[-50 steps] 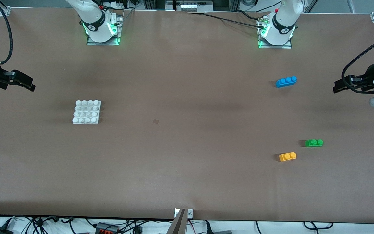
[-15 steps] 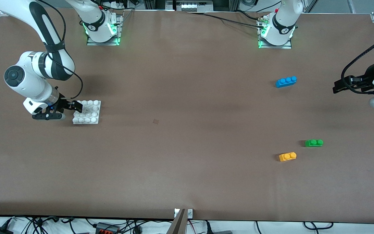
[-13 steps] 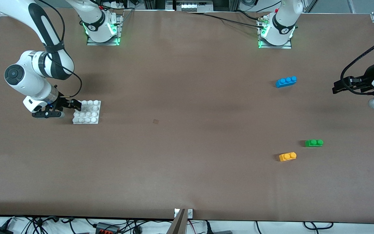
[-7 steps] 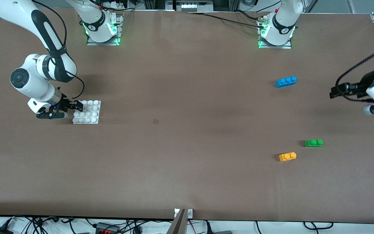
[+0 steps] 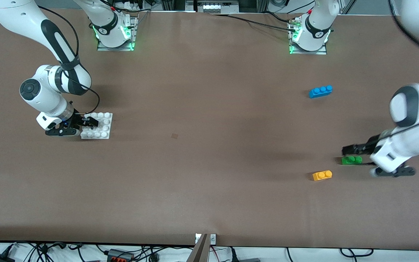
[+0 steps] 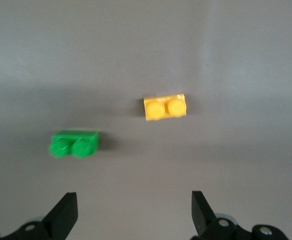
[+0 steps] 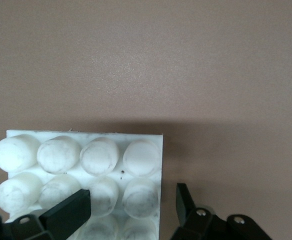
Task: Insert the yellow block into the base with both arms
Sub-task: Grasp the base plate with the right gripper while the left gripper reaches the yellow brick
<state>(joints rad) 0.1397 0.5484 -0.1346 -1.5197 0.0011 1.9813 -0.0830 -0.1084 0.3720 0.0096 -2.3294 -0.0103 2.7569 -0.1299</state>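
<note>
Both with fingers apart — right end effector (image 7: 132,196) astride the base (image 5: 103,128) edge, left end effector (image 6: 134,206) over the green brick (image 5: 351,160).

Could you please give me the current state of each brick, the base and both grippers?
Yellow block: flat on table, untouched.
Green brick: on table, studs up.
Blue brick: on table, untouched.
Base: flat, no brick on it.
Left gripper: open, over green brick.
Right gripper: straddling base's edge.

Right arm reaching down low at its own end of the table, right claw (image 5: 87,123) straddling one edge with fingers partly apart. Left arm bending low at its end, left claw (image 5: 349,150) hanging wide open.
</note>
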